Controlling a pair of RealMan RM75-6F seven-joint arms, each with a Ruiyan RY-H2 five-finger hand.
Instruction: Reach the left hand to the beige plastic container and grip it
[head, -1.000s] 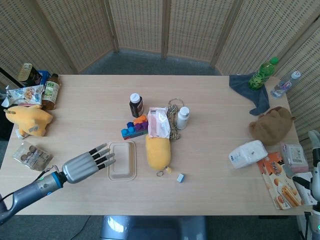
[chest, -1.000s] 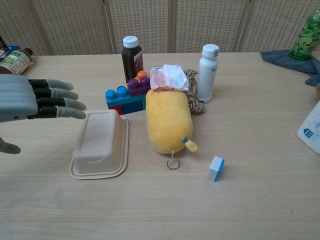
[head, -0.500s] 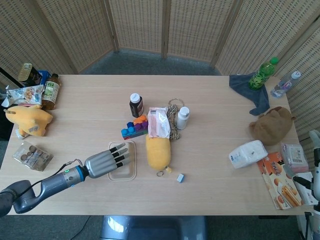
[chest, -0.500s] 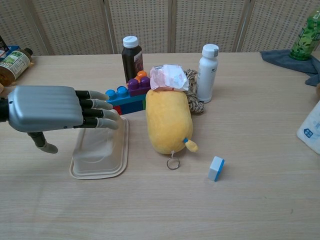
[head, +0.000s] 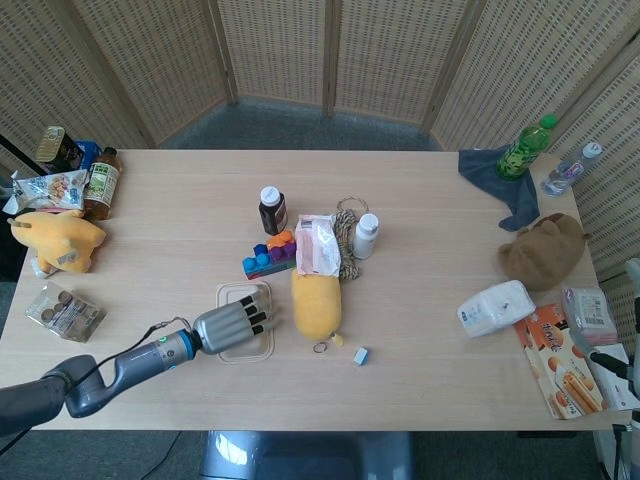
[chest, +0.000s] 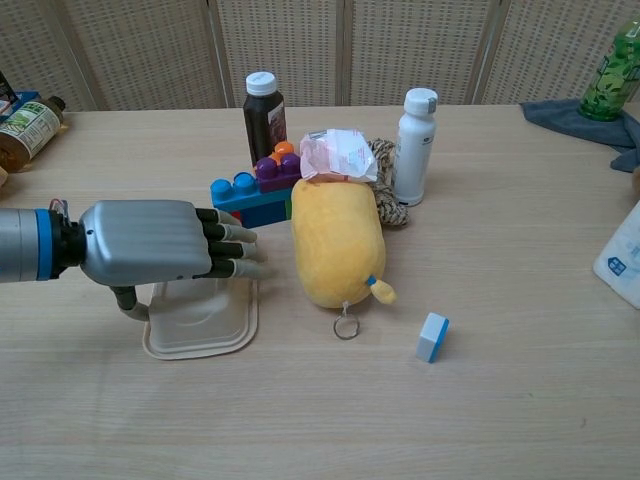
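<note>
1. In the head view, lower left of centre, we are seeing our left hand (head: 235, 322) having advanced from beside the beige plastic container (head: 244, 334) to over it, fingers spread, gripping nothing yet.
2. In the chest view, the hand (chest: 160, 243) is hovering above the container (chest: 199, 318); closing comes next. The yellow plush pouch (chest: 336, 243) and blue toy bricks (chest: 248, 197) are crowding the fingertips.

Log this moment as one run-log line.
phase: reach | left robot hand: over beige plastic container, fingers spread, grip not confirmed | neighbour: yellow plush right of container
</note>
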